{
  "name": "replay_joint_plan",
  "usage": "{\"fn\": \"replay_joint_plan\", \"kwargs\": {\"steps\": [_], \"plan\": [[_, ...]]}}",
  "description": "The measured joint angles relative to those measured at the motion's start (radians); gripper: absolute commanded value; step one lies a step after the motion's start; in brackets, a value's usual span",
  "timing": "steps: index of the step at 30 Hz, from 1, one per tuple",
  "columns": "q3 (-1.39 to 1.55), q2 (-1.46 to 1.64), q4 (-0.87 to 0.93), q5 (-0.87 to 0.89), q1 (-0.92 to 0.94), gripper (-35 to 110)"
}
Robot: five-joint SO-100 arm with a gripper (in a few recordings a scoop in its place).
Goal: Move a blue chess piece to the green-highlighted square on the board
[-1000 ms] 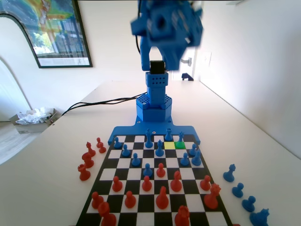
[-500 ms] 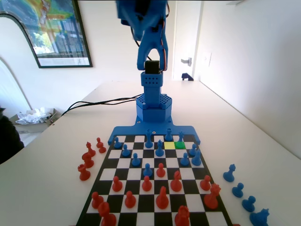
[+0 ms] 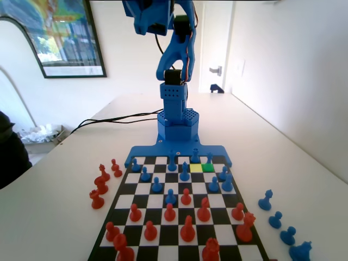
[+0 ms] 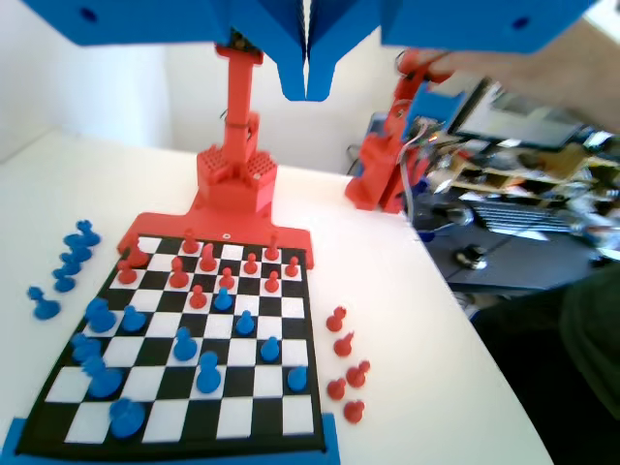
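The tool [image 4: 307, 82] hangs high above the board [image 4: 174, 441], jaws together and empty. A blue pawn [image 3: 185, 173] stands beside the green-highlighted square [image 3: 207, 167]. Next, I'd judge: descend and open.

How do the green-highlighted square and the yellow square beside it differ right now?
In the fixed view, the green-highlighted square is saturated green and lies right of the yellow square, which is paler. A blue piece stands just behind the green one; another blue piece stands left of the yellow one. Both are bare, adjacent, same size.
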Motion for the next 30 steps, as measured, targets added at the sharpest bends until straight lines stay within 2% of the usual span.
{"fn": "replay_joint_plan", "kwargs": {"steps": [14, 30], "plan": [[0.089, 0.252, 0.057, 0.075, -0.048, 1], [0.218, 0.265, 0.064, 0.127, -0.209, 1]]}}
